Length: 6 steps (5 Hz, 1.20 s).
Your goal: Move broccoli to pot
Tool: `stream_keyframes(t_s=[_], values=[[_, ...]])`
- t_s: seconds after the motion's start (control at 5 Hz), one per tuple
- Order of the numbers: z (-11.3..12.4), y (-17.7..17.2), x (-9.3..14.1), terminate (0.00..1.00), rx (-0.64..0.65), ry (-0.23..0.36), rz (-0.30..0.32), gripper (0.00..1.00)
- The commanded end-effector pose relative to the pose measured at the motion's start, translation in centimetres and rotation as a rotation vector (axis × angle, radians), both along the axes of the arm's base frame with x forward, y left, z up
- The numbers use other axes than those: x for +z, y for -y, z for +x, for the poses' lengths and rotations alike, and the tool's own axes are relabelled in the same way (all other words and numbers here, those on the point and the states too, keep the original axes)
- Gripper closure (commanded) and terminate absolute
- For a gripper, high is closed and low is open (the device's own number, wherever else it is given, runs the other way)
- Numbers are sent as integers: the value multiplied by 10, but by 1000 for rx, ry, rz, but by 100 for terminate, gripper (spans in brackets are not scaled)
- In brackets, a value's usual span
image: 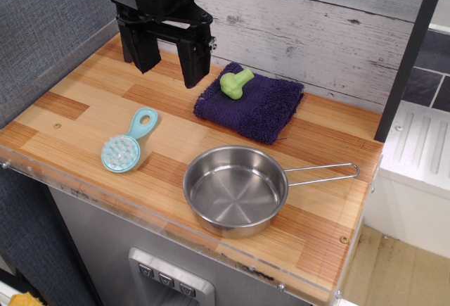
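The broccoli (pixel 235 83), a small light-green toy floret, lies on a dark purple cloth (pixel 252 104) at the back of the wooden counter. The pot (pixel 236 190), a shallow shiny steel pan with a long wire loop handle (pixel 323 173) pointing right, stands empty near the counter's front edge. My black gripper (pixel 169 63) hangs open and empty above the back left of the counter, to the left of the broccoli and apart from it.
A light-blue round brush (pixel 126 144) with a handle lies left of the pot. A grey plank wall (pixel 316 32) runs behind the counter. A clear lip lines the counter's front edge (pixel 140 211). A white unit (pixel 415 151) stands at the right.
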<state>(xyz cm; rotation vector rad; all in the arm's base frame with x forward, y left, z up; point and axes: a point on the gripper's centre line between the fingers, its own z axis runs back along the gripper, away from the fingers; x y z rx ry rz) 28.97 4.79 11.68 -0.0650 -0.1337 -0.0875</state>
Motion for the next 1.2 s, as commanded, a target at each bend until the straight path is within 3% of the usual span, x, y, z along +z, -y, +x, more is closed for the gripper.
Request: stream_keyframes(t_s=[0.0,0.2,0.4,1.0], values=[[0,0,0,0,0,0,0,0],[27,5,-8,0,-70,45,35,0],[46,6,-16,0,-84,60,29,0],[105,13,-67,0,-68,16,41,0]])
